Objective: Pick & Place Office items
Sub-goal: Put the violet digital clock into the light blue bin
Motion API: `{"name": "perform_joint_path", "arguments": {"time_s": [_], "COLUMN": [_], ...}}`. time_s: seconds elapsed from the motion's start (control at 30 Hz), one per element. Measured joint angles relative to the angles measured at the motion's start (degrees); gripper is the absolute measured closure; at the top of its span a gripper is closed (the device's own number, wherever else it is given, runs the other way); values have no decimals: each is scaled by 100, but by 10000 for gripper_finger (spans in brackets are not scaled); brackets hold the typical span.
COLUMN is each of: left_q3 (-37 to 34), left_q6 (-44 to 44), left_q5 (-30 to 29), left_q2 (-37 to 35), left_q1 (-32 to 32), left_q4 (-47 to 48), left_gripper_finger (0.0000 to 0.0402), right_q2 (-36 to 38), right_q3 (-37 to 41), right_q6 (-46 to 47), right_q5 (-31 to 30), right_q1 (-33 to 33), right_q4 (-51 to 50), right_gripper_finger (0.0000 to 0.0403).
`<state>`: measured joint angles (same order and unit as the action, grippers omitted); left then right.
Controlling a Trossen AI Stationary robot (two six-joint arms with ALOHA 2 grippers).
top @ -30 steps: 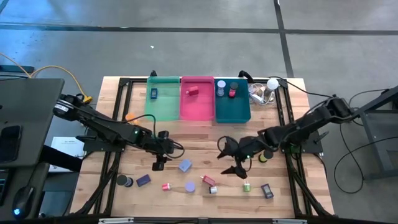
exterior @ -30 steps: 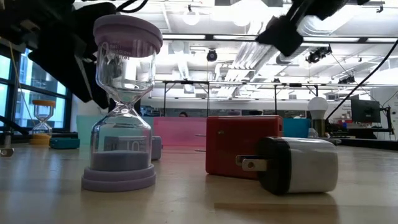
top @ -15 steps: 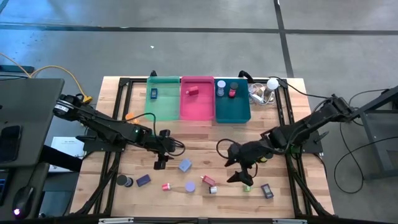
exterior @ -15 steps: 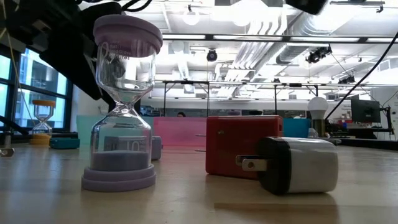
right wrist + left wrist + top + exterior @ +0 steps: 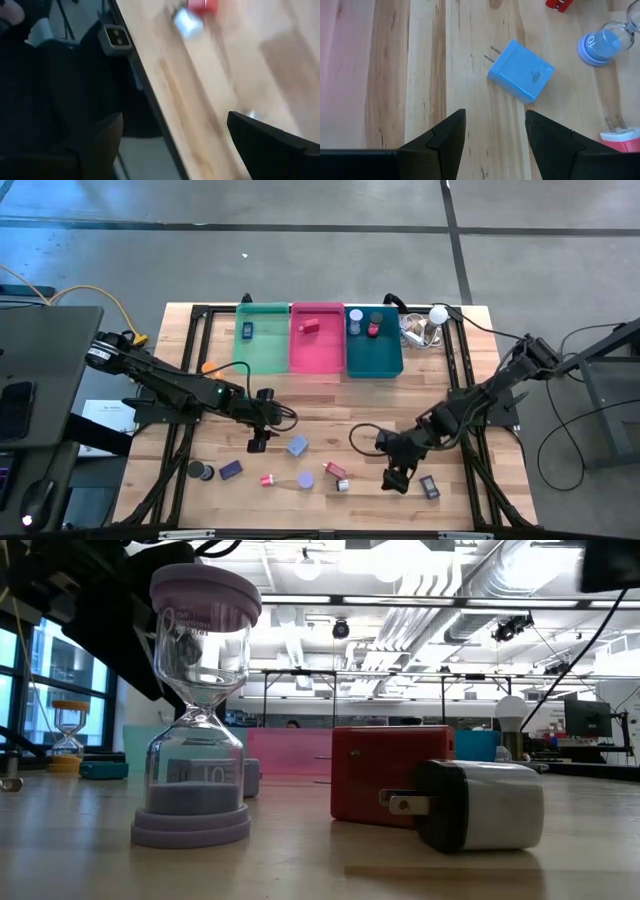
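The left tool (image 5: 258,442) is hanging spread and released at the desk's (image 5: 330,395) middle, just beside one blue plug adapter (image 5: 520,71). One lavender sand timer (image 5: 197,705) reading "10" is standing by one red block (image 5: 390,775) and one white charger (image 5: 478,804) near the front edge. The right tool (image 5: 397,476) is hovering spread and released beside them.

Four views of one table (image 5: 330,395)
We look straight down from high; level from the tabletop, close behind an hourglass (image 5: 196,705); each wrist view faces the boards; the blue plug (image 5: 520,78) shows from above too.

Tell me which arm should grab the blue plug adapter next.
Left. The left gripper hovers beside the blue plug adapter, fingers open and aimed at it. The right gripper is over the table's near right part, by other items.
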<state>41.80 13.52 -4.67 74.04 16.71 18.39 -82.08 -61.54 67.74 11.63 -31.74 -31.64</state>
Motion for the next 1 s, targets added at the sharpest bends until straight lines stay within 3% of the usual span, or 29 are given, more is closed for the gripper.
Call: {"name": "perform_joint_path", "arguments": {"time_s": [0.23, 0.4, 0.57, 0.73, 1.0], "left_q3": [0, -4, -4, -4, -4], "left_q6": [26, 30, 40, 44, 42], "left_q5": [8, 10, 12, 20, 20], "left_q2": [0, 0, 0, 0, 0], "left_q1": [2, 2, 2, 2, 2], "left_q4": [0, 0, 0, 0, -12], "left_gripper_finger": [201, 201, 201, 201, 201], "right_q2": [4, -39, -311, -727, -1151], "right_q3": [1, 58, 169, 165, 165], "right_q6": [1544, 2608, 3697, 4425, 4960], "right_q5": [-15, -643, -767, -433, 157], "right_q1": [-403, -894, -1362, -1756, -1857], "right_q4": [-371, -725, -852, -861, -1374], "right_gripper_finger": [55, 55, 55, 55, 55]}}
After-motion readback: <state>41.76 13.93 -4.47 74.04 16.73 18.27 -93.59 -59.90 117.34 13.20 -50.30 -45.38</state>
